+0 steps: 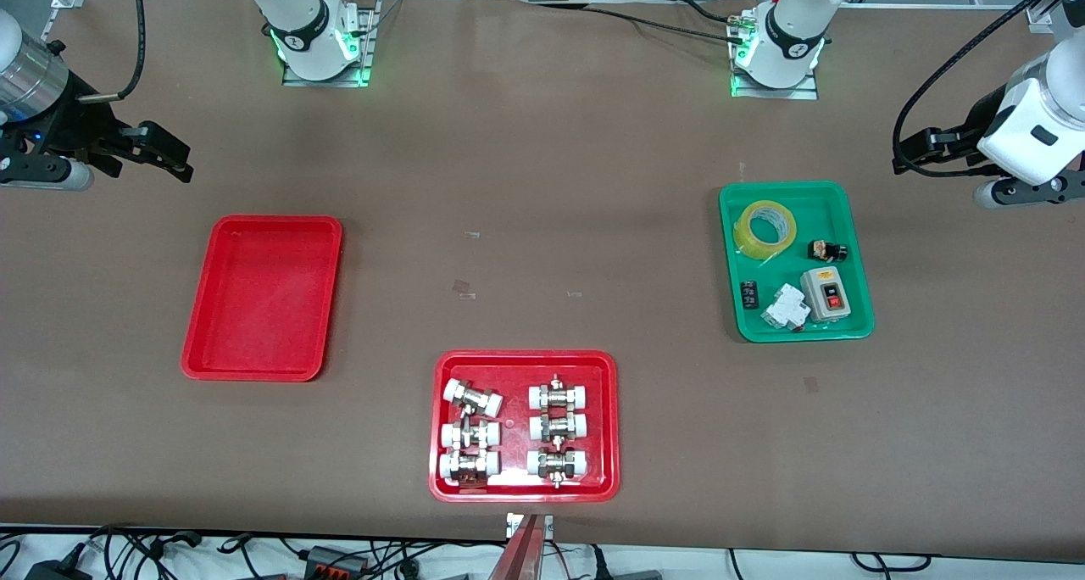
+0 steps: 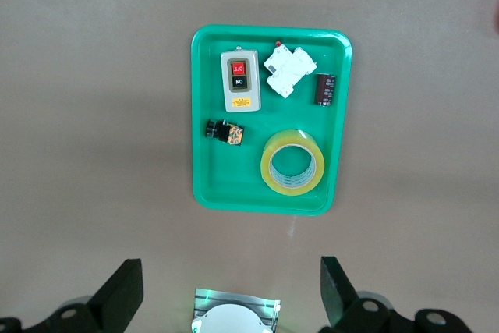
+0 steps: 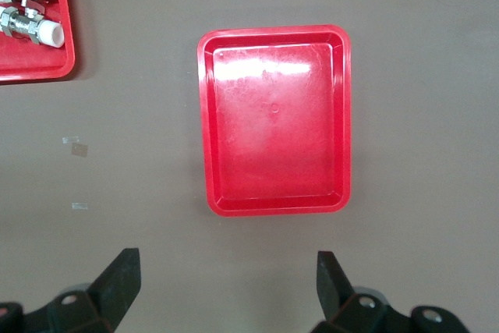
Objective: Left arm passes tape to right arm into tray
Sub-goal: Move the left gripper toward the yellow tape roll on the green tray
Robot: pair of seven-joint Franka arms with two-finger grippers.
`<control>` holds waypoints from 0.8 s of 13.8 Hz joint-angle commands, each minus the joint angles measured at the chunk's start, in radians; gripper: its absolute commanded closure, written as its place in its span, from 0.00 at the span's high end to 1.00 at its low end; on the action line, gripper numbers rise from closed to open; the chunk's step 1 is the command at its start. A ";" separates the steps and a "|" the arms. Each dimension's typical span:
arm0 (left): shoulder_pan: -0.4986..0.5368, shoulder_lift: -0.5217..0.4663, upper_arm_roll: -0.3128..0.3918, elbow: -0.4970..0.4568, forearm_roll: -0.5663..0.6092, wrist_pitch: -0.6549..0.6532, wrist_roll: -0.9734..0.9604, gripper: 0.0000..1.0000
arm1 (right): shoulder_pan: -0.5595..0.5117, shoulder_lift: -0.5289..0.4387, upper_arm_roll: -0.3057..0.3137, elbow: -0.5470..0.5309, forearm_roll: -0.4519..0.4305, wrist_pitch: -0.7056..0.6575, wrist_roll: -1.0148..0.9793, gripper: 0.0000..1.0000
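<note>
Overall, the surface carries the plain red tray at frame left – bare – and a green tray at right holding the tape. Left end effector and right end effector hover released, waiting.

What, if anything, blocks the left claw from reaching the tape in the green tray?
Nothing visible does. The tape lies flat in the green tray with bare floor around it; the small black part beside it lies apart. The left claw hangs open above, and the right claw waits open over the red tray.
</note>
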 commanded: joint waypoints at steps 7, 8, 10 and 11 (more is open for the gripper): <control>0.013 0.065 -0.002 -0.005 -0.010 0.022 0.023 1.00 | -0.006 0.016 0.004 0.023 -0.011 -0.008 -0.032 1.00; 0.013 0.094 -0.001 -0.020 -0.004 0.052 0.025 1.00 | -0.006 0.014 0.004 0.023 -0.011 -0.008 -0.032 1.00; 0.016 0.132 0.001 -0.107 0.007 0.144 0.025 1.00 | -0.006 0.014 0.004 0.021 -0.011 -0.008 -0.032 1.00; 0.027 0.132 0.004 -0.202 0.008 0.240 0.025 1.00 | -0.008 0.014 0.004 0.021 -0.011 -0.008 -0.032 1.00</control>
